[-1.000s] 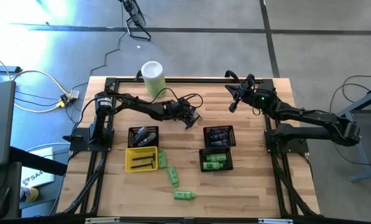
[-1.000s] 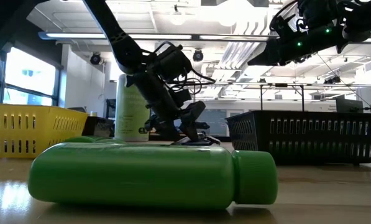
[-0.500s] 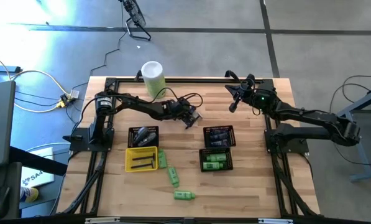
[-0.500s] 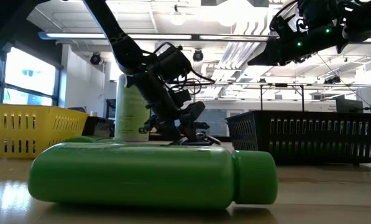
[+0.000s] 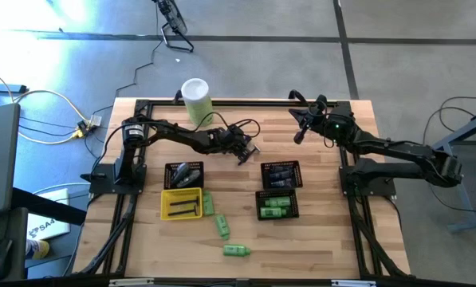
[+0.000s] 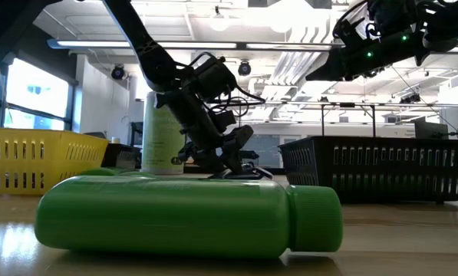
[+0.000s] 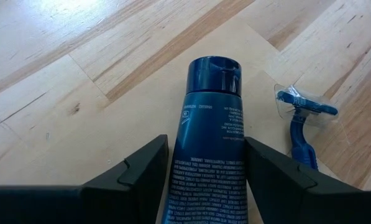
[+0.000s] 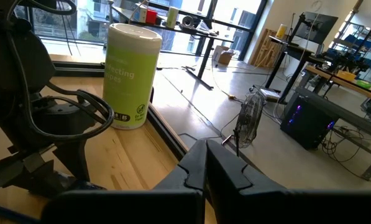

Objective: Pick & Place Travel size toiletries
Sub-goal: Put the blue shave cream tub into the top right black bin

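Left gripper low on the table, fingers closed on a dark blue tube, gripping it; blue razor beside. Right gripper waits raised, fingers together.

The table is pale wood with lines of grain and looks smooth. The dark blue tube looks like smooth plastic with a soft shine. The left tool has matt black plastic fingers. The small razor is blue plastic under a clear cover. The green bottle is smooth, slightly shiny plastic. The baskets are black mesh. The yellow tray looks like plastic.
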Robot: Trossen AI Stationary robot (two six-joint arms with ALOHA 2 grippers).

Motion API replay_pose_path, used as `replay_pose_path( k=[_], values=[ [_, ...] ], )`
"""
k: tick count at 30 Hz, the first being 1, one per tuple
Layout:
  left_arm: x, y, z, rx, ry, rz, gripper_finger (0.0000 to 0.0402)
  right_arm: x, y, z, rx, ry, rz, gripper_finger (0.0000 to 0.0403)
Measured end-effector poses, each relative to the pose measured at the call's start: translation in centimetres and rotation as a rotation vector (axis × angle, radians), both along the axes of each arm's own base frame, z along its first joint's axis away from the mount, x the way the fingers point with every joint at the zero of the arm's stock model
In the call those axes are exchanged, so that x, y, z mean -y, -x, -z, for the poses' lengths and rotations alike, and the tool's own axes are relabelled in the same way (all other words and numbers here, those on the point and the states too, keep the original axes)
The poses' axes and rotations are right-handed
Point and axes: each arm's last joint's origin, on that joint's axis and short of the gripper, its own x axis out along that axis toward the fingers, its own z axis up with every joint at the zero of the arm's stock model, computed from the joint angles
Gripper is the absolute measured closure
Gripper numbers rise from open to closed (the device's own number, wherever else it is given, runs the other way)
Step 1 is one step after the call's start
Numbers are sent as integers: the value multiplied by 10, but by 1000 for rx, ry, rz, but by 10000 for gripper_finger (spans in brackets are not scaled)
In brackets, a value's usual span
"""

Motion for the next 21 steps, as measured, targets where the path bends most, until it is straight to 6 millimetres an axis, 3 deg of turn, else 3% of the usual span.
replay_pose_path(
  k=[21],
  values=[
    [0,0,0,-2,-6,7,204,0,0,0,0,0,0,400]
  ],
)
